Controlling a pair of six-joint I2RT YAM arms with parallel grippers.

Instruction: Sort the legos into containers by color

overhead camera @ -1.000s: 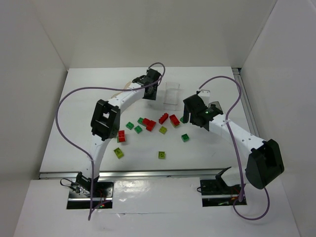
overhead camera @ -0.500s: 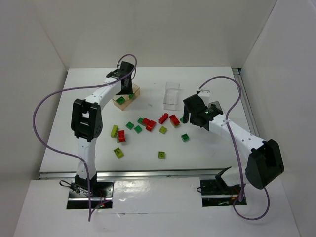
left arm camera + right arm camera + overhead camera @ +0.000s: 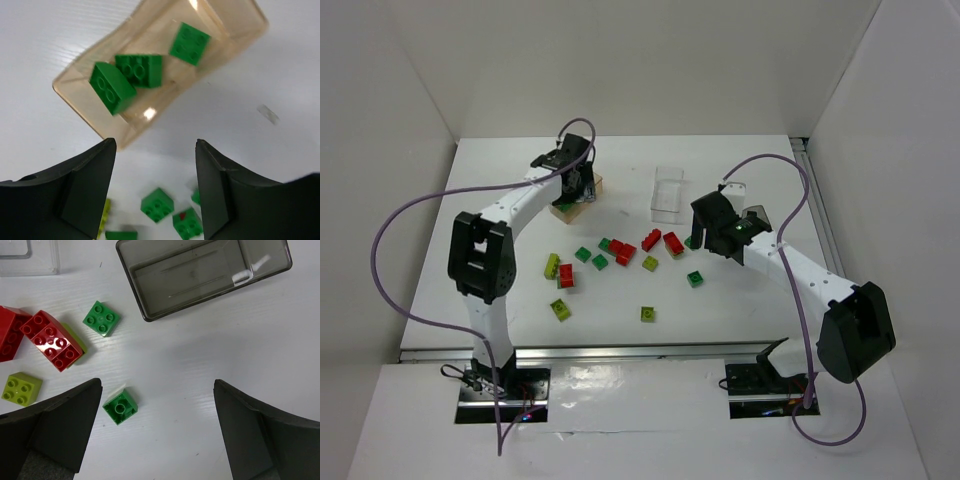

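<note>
My left gripper point(image 3: 582, 192) is open and empty, hovering over the tan tray point(image 3: 568, 211). In the left wrist view the gripper point(image 3: 155, 200) looks down on the tan tray point(image 3: 165, 97), which holds three dark green legos point(image 3: 140, 70). My right gripper point(image 3: 703, 238) is open and empty above the table, next to the smoky grey tray point(image 3: 758, 216). In the right wrist view the gripper point(image 3: 157, 435) is near an upturned green lego point(image 3: 120, 407), and the grey tray point(image 3: 200, 275) is empty. Red legos point(image 3: 622, 250), green legos point(image 3: 695, 278) and yellow-green legos point(image 3: 560, 309) lie scattered mid-table.
The clear tray point(image 3: 668, 192) stands at the back centre, between the two arms. White walls enclose the table on three sides. A metal rail point(image 3: 620, 350) runs along the near edge. Purple cables loop from both arms.
My left arm has swung left from beside the clear tray to the tan tray, rising slightly. The right arm has not moved.
</note>
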